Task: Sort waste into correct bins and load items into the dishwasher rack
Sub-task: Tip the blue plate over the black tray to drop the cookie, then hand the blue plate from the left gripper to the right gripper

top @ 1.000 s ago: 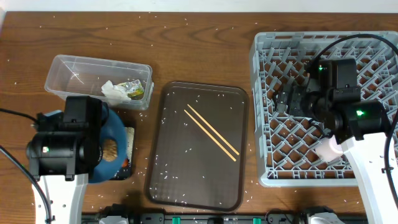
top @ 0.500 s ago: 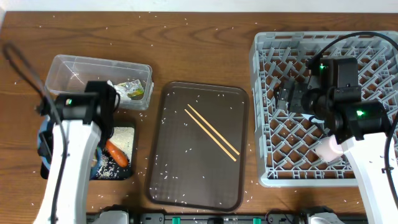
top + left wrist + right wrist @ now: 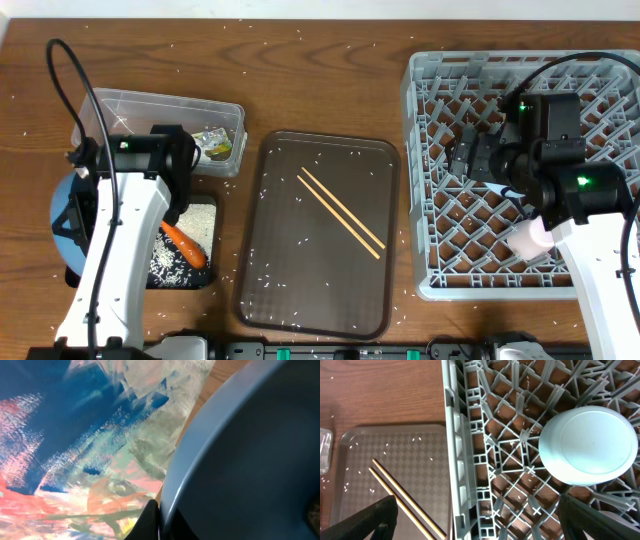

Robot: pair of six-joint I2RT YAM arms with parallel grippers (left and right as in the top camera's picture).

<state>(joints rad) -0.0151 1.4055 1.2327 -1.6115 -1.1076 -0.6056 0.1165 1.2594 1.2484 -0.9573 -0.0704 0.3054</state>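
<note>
Nearby, plate (image 3: 58, 225) rim beside black tray (image 3: 215, 240)

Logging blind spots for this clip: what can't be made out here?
blue plate: overhead, mostly behind the left arm.
left gripper: wrist view shows both fingertips; grip unclear.
pink cup: overhead, partly under the right arm.
</note>
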